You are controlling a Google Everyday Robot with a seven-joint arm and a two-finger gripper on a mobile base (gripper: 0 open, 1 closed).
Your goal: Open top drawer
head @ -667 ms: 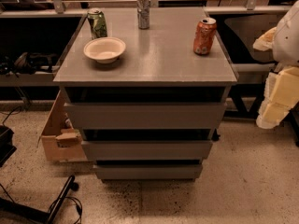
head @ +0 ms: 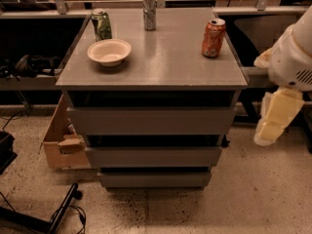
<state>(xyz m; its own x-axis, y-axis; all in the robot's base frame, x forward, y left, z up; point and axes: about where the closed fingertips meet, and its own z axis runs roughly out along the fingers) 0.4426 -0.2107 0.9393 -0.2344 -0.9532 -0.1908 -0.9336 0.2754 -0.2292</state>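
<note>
The grey cabinet has three flat handle-less drawer fronts stacked under its top. The top drawer (head: 151, 121) is the widest and tallest front, just below the tabletop (head: 165, 57), with a dark gap above it. The middle front (head: 153, 156) and the narrow bottom front (head: 155, 179) sit below it. My gripper (head: 267, 133) hangs pale yellow off the white arm (head: 292, 57), to the right of the cabinet at about the top drawer's height. It is apart from the drawer and holds nothing that I can see.
On the tabletop stand a white bowl (head: 109, 51), a green can (head: 101, 25), a silver can (head: 149, 12) and a red can (head: 213, 37). A cardboard box (head: 61, 143) sits on the floor at the cabinet's left. Cables and a black bar (head: 63, 208) lie front left.
My gripper has shifted a little to the left and down, closer to the cabinet's right side. The drawers and the tabletop objects have not moved.
</note>
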